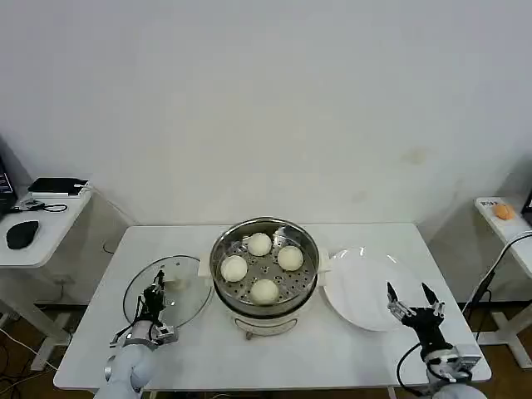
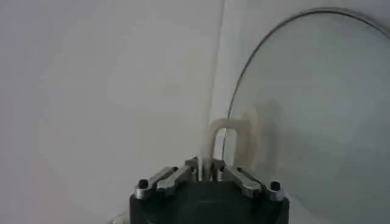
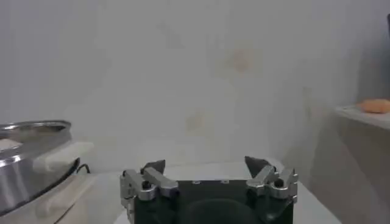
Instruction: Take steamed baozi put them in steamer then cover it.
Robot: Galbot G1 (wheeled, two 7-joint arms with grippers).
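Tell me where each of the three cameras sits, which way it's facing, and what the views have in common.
Head view: on the robot's head, looking forward and down at the table, the steamer holding four baozi; both arms show.
Left wrist view: on the left arm, facing the cover; the left claw is shut on its handle.
Right wrist view: on the right arm, facing the wall; the open right claw shows.
Shared: steamer in head and right wrist; cover in head and left wrist.
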